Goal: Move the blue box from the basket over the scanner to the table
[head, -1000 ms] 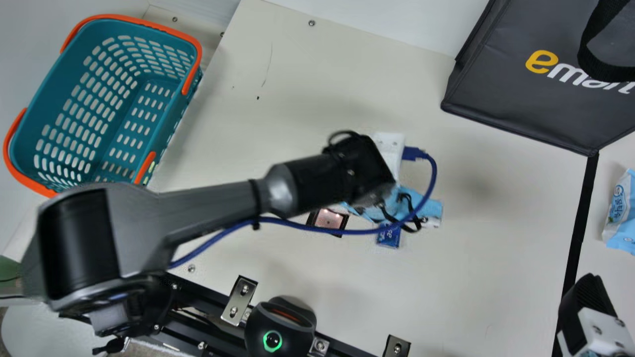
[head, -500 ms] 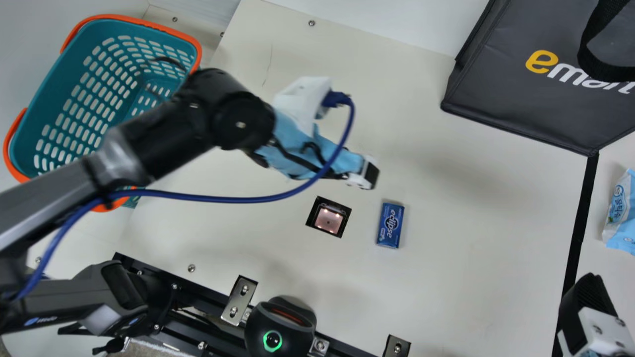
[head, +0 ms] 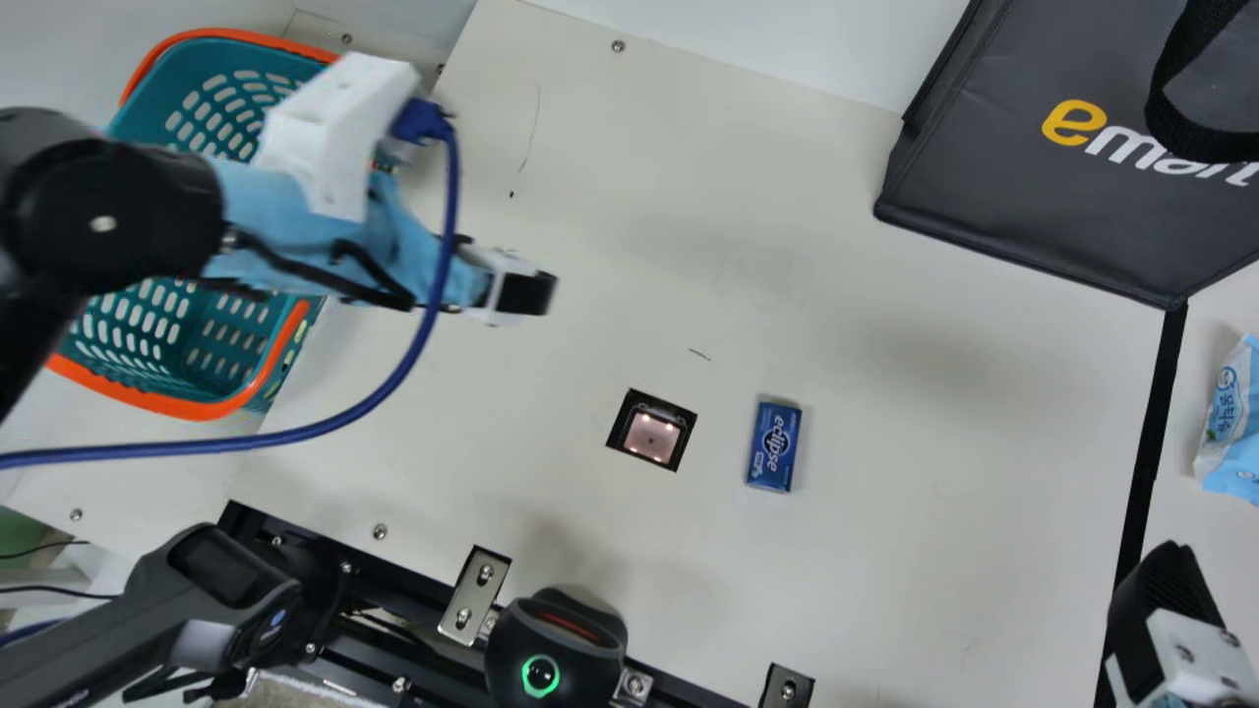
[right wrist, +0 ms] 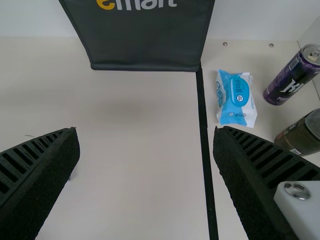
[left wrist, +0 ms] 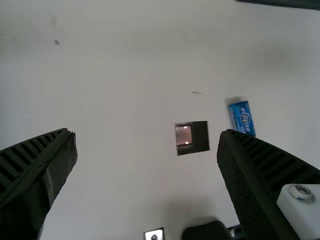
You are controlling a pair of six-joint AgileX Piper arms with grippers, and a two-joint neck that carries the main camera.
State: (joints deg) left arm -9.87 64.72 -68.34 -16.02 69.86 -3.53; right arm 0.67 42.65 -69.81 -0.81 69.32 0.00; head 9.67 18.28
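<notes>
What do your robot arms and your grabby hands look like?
My left arm is dark, with a round black joint, light blue wrap, a white block and a blue cable. My left gripper and right gripper have black, ridged fingers and white parts with screws.

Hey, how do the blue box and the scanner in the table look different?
The blue box is blue with pale print; the scanner has a pinkish pane in a black surround. The blue box is a narrow oblong, while the scanner is nearer square. The blue box lies on the table, while the scanner is set into it, with small lights glowing. Both have four corners.
</notes>
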